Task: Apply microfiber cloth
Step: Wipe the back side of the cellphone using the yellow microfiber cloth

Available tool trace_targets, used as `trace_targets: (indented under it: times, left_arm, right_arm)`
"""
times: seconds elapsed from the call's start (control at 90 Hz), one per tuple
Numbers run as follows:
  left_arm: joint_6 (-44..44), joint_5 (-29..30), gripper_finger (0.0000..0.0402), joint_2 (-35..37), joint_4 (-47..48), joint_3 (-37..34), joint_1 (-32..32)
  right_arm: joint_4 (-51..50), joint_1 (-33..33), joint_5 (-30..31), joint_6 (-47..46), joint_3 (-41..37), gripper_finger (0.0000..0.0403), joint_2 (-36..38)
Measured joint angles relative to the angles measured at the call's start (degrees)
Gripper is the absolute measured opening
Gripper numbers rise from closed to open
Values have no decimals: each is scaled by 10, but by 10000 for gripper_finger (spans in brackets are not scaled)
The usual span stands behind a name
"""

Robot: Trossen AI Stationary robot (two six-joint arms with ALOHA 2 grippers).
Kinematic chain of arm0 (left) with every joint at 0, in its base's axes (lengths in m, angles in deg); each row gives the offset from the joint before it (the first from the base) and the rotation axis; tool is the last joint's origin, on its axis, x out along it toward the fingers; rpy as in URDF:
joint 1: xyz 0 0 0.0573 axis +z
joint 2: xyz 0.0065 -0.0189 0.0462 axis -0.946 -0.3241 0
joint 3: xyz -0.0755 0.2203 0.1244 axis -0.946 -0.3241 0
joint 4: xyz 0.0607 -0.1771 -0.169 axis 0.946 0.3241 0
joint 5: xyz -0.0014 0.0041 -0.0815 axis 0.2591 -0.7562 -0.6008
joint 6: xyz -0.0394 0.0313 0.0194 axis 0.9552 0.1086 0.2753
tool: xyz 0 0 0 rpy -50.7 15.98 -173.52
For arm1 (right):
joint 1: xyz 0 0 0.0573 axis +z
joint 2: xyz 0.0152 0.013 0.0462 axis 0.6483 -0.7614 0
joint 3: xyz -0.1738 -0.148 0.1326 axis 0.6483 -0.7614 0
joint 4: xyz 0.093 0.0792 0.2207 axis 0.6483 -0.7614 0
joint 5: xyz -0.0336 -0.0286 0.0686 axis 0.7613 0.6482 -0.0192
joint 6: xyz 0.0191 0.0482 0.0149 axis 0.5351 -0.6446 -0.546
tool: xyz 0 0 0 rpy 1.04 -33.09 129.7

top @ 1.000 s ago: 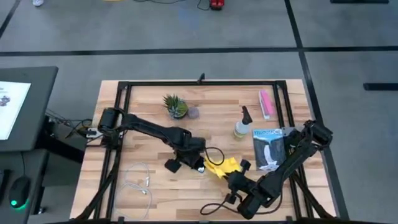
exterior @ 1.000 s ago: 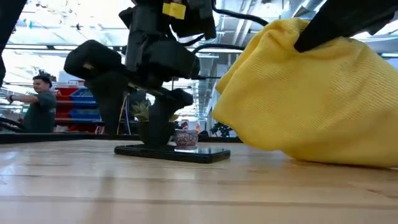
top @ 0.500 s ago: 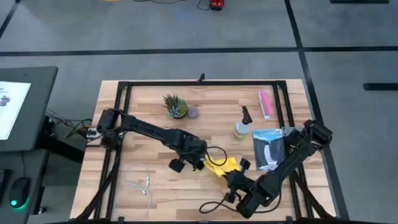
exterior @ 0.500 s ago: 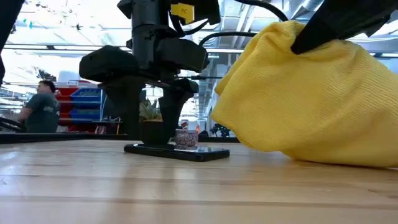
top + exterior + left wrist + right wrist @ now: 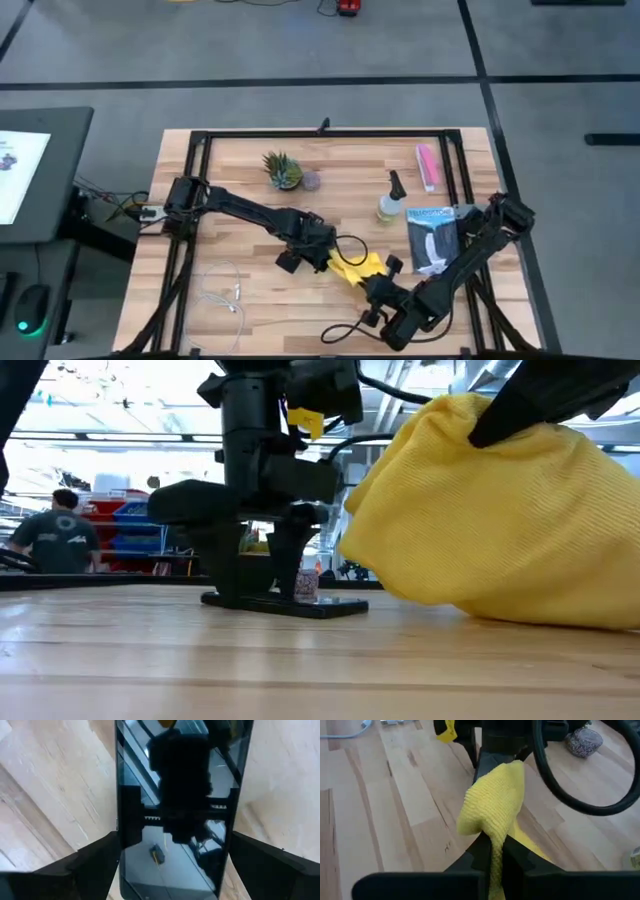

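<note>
Bright yellow microfiber cloth (image 5: 361, 267) with a fine ribbed weave; glossy black smartphone (image 5: 175, 805); pale wooden table (image 5: 250, 310) with streaked plank grain and a black frame (image 5: 330, 132). Pink flat packet (image 5: 428, 166); green spiky plant (image 5: 282, 170); grey speckled stone (image 5: 311, 181); white cable (image 5: 222, 292); blue-and-white package (image 5: 432, 238); dark arms.

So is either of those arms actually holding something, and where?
The right gripper pinches the yellow cloth by a bunched fold. The left gripper straddles the phone.
</note>
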Motion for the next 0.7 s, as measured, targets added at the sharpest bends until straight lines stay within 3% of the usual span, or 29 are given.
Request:
trace_targets:
  times: [0.389,0.7]
  left_arm:
    - [35,5,337,-12,1,0,3]
    - [86,24,337,-21,81,79,-6]
  right_arm:
    - [2,0,0,0,0,13,0]
    - [4,0,0,0,0,13,0]
